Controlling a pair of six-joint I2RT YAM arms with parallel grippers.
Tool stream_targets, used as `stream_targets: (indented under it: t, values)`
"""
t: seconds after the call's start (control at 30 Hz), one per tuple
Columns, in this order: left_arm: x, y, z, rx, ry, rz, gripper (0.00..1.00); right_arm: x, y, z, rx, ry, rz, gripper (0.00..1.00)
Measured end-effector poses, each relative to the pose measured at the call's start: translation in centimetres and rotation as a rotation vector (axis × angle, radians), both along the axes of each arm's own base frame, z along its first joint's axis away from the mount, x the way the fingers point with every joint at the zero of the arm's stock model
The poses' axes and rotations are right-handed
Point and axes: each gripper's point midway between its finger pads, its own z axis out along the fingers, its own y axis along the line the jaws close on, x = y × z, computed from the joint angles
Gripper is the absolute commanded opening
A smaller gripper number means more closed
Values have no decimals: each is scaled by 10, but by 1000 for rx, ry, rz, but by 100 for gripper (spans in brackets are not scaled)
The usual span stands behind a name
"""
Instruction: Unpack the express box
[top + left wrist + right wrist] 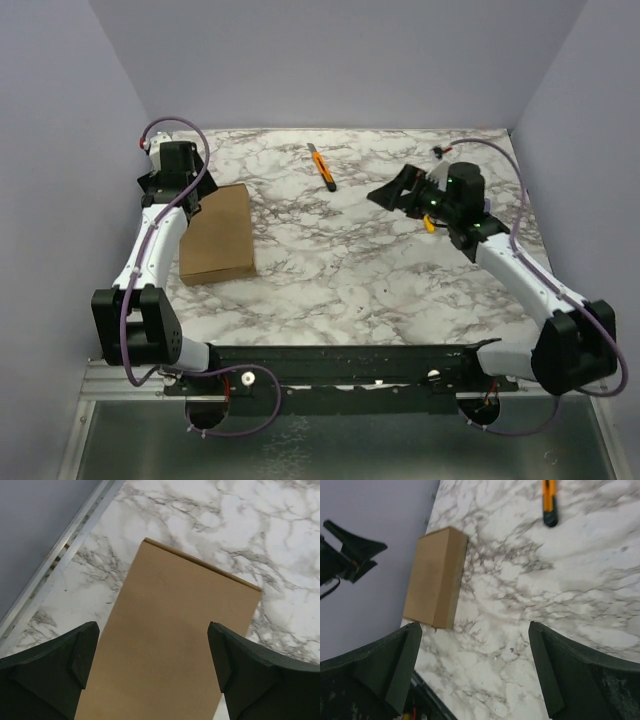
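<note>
Two grippers, both with jaws spread wide and empty, attend the closed express box (216, 235), which lies flat on the marble table (350, 270) at centre left of the overhead frame. The left gripper (152, 630) hangs over the box's upper end, seemingly to steady it or reach its lid. The right gripper (475, 630), at upper right, faces box and orange utility knife (322, 166), probably there for any seal.

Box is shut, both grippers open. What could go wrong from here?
The flat brown cardboard box looks about as wide as the span of the open left gripper, so a pinch could slip off or just shove it.
It lies near the left wall; a shove could jam it there.
The open right gripper hovers apart, so nothing braces the box if it is pried open.
</note>
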Motion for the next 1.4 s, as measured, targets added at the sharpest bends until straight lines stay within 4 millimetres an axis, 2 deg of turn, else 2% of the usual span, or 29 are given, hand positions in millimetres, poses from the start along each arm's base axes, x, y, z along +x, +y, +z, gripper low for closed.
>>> stream_targets:
  t: [0.13, 0.23, 0.33, 0.43, 0.5, 0.6, 0.77, 0.93, 1.07, 1.23, 1.4]
  values:
    - [5, 31, -17, 22, 72, 79, 99, -6, 65, -35, 31, 112, 199, 100]
    - [5, 61, -32, 15, 109, 149, 99, -12, 112, -41, 69, 138, 322, 100]
    - [4, 77, -53, -18, 146, 174, 99, -16, 155, -38, 107, 136, 418, 100]
    - [3, 80, -78, -67, 194, 162, 99, -17, 189, -36, 144, 132, 483, 100]
    - [1, 72, -98, -107, 230, 135, 99, -19, 209, -39, 162, 141, 521, 100]
    - [-5, 58, -118, -170, 268, 98, 99, -16, 228, -51, 172, 171, 542, 100]
    - [-1, 45, -124, -239, 247, 67, 98, -10, 243, -85, 160, 248, 539, 100]
    - [4, 28, -130, -295, 217, 34, 98, -8, 242, -111, 125, 308, 513, 98]
    - [11, -11, -132, -317, 213, -63, 98, -5, 238, -121, 83, 310, 488, 97]
    - [12, -75, -136, -350, 223, -212, 96, -3, 227, -140, -7, 302, 452, 97]
    - [-2, -121, -138, -380, 227, -309, 96, -14, 195, -162, -73, 340, 413, 96]
